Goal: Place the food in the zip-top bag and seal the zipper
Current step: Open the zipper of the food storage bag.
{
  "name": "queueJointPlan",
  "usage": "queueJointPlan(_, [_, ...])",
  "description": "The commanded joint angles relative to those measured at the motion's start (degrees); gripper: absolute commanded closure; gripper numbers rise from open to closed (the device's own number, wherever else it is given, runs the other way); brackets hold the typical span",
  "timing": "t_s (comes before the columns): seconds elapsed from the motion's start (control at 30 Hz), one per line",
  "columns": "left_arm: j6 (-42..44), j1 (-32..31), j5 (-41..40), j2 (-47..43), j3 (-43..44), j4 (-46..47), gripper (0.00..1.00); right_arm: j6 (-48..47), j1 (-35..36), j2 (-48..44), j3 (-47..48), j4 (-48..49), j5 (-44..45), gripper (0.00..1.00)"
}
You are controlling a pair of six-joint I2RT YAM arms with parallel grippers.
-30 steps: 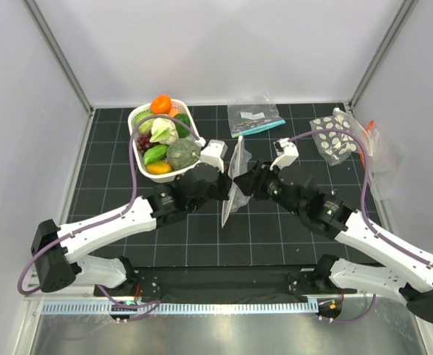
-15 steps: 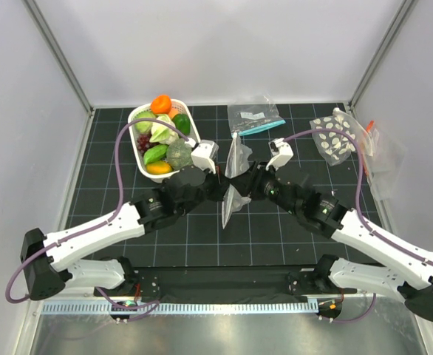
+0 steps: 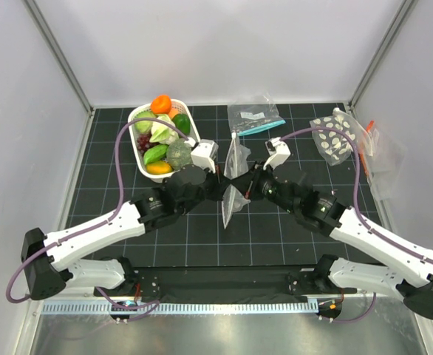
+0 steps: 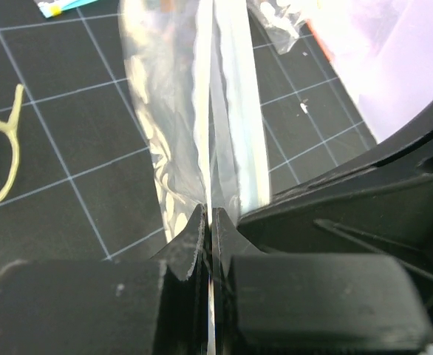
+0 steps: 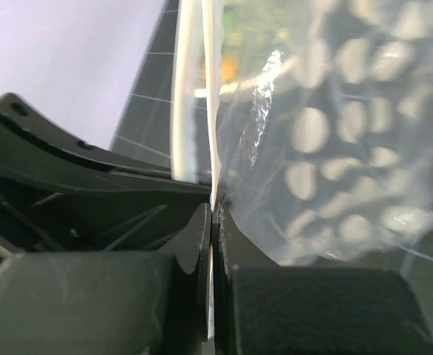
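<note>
Movement was slight: against half a second before, the right gripper (image 3: 246, 186) had edged closer to the left gripper (image 3: 222, 188), and the zip-top bag (image 3: 235, 159) held up between them stood narrower. Both pairs of jaws were clamped thin on its zipper (image 4: 205, 126), just right of the white basket (image 3: 137, 117). All the food sat in that basket: melon (image 3: 178, 154), cauliflower (image 3: 162, 132), orange piece (image 3: 160, 103). Further right of the basket lay the teal-strip bag (image 3: 255, 117), and well beyond it the dotted bag (image 3: 337, 138).
</note>
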Motion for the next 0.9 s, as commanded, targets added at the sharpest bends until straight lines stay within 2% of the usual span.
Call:
queueJointPlan(0.0, [-0.7,0.1,-5.3,1.2,4.9,-3.2,1.0,-0.8,0.3,0.4,5.2,-8.7,7.0,0.99])
queueJointPlan(0.13, [-0.6,0.1,-12.1,4.3,8.8,-11.6,1.0,-2.2,0.3,4.9,14.8,-23.9,21.3,0.99])
queueJointPlan(0.2, [-0.6,0.2,-14.8,6.3,10.5,-14.2,1.0,-2.8,0.4,8.3,18.0,-31.7,25.4,0.99])
queueJointPlan(0.27, [-0.6,0.5,-18.5,7.5,13.2,-18.0,1.0,-3.5,0.3,10.2,22.1,-36.3,31.6,0.99])
queueJointPlan(0.43, [-1.4,3.7,-17.6,10.1,15.4,-22.4,1.0,-2.2,0.2,15.4,27.6,-49.4,45.2,0.99])
queueJointPlan(0.47, [-1.5,4.2,-16.9,10.2,15.2,-22.4,1.0,-1.8,0.2,15.6,27.9,-50.7,47.1,0.97])
queueJointPlan(0.5, [-1.8,4.7,-16.5,10.2,14.8,-22.1,1.0,-1.7,-0.1,15.7,28.0,-52.4,49.1,0.89])
queueJointPlan(0.57, [-1.7,4.9,-14.9,10.7,14.1,-21.4,1.0,-1.7,-0.7,15.5,27.9,-52.8,49.4,0.81])
queueJointPlan(0.6, [-1.7,4.9,-14.3,10.8,14.0,-20.8,1.0,-2.2,-1.2,15.1,27.6,-51.7,48.8,0.7])
queueJointPlan(0.7, [-1.7,4.9,-12.1,11.1,13.0,-18.9,1.0,-4.5,-2.3,13.7,25.5,-48.5,46.5,0.59])
queueJointPlan(0.87, [-2.4,6.1,-6.3,10.2,9.6,-14.1,1.0,-7.1,-4.7,14.3,23.3,-45.9,41.4,0.54])
